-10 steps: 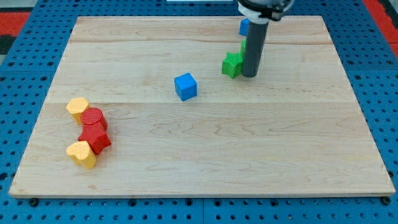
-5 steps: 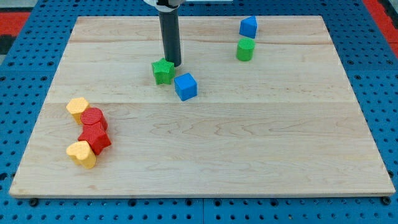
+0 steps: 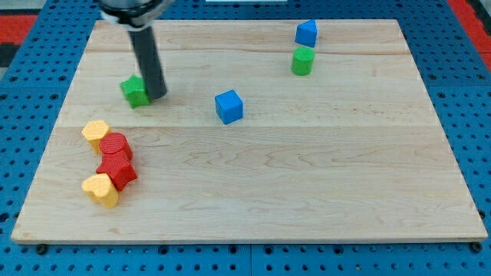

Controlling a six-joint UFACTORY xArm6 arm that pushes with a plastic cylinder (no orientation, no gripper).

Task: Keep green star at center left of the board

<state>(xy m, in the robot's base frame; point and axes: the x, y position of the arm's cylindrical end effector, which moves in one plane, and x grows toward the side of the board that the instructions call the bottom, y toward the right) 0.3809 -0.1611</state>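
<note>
Toward the view's left on the pale wooden board (image 3: 253, 199), two yellow and two red blocks cluster; above them sits the green star (image 3: 135, 91). My tip (image 3: 156, 95), holding nothing, touches its right side. Rightward lie a blue cube (image 3: 229, 106) and a green cylinder (image 3: 303, 60).

A pale wooden table (image 3: 307, 192) fills most of the view, its planks running left to right, evenly lit. Around the table on all sides lies a blue pegboard (image 3: 31, 92) dotted with holes. Red panels (image 3: 19, 23) show beyond the table's top corners.
</note>
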